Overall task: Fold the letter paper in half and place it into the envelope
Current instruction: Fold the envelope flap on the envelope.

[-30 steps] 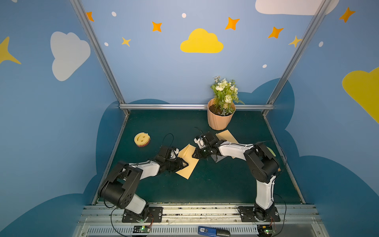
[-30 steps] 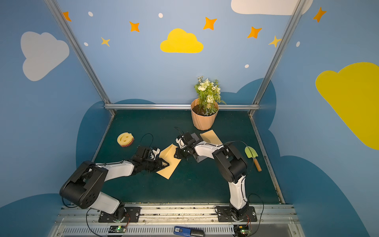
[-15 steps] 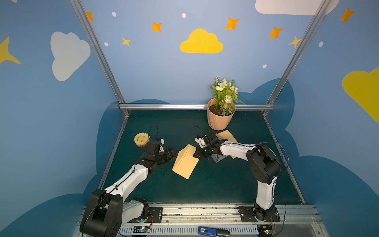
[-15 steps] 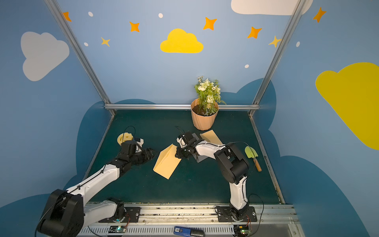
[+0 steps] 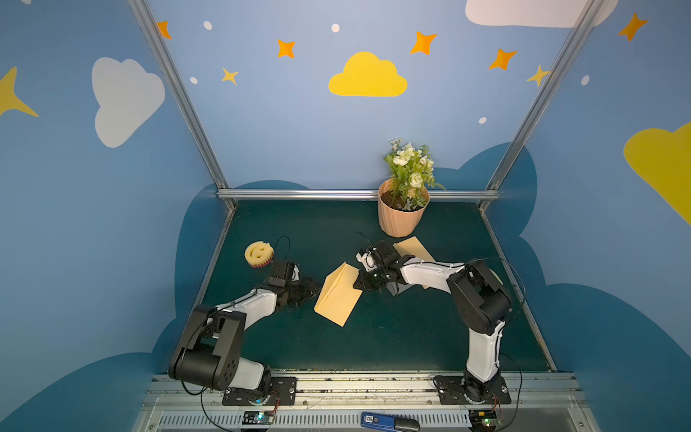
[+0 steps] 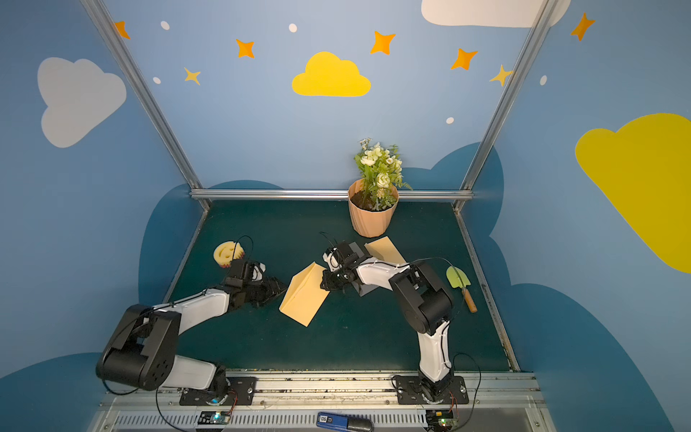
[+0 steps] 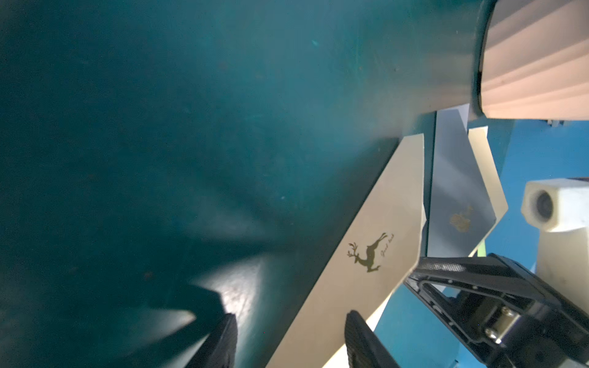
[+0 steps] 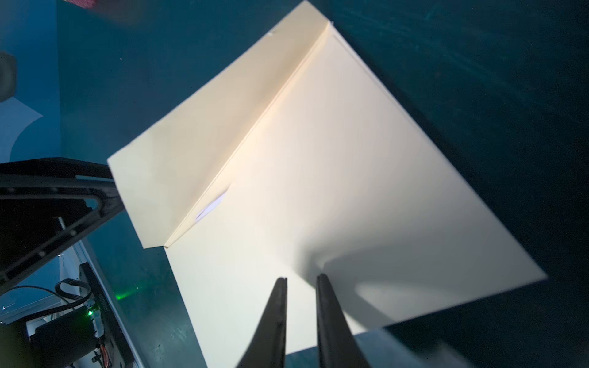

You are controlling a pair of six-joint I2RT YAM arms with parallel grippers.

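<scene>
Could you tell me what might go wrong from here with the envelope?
The left gripper stands open at the raised flap of the envelope; closing there could crease the flap or shove the envelope aside. The grey sheet lies close to the flower pot; pulling it out might nudge the pot over.

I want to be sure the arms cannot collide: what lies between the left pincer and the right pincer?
The envelope, with its flap open, lies between the left pincer and the right pincer. This shows in both top views.
</scene>
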